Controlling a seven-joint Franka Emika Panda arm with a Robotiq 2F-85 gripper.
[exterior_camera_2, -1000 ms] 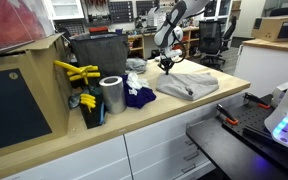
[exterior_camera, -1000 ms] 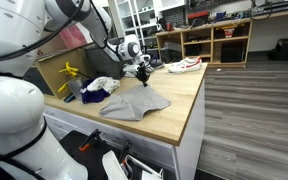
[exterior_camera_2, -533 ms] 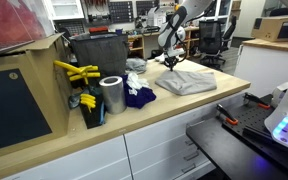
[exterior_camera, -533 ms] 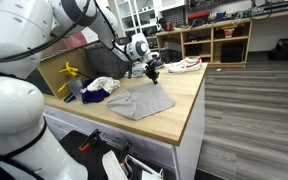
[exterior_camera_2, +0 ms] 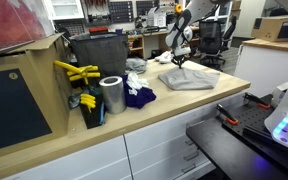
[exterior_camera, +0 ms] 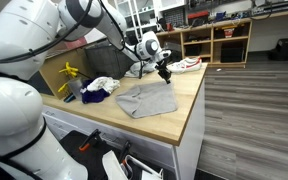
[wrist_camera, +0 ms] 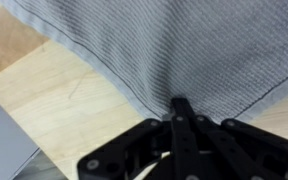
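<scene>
A grey cloth [exterior_camera: 147, 98] lies on the wooden table [exterior_camera: 189, 105]; it also shows in the second exterior view [exterior_camera_2: 190, 79] and fills the wrist view [wrist_camera: 164, 45]. My gripper [exterior_camera: 165, 73] is shut on the far edge of the cloth and holds that edge lifted a little above the table. It shows in the other exterior view [exterior_camera_2: 180, 62] above the cloth. In the wrist view the black fingers [wrist_camera: 180, 108] are pressed together on the cloth's hem.
A white and blue cloth pile [exterior_camera: 101, 87] lies beside the grey cloth, also in an exterior view [exterior_camera_2: 137, 95]. A metal can [exterior_camera_2: 111, 95], yellow tools [exterior_camera_2: 76, 72] and a dark bin [exterior_camera_2: 97, 55] stand nearby. A shoe [exterior_camera: 187, 65] sits at the far table corner.
My gripper has moved along the table toward the far corner, dragging the grey cloth with it. The cloth has slid and stretched out flatter.
</scene>
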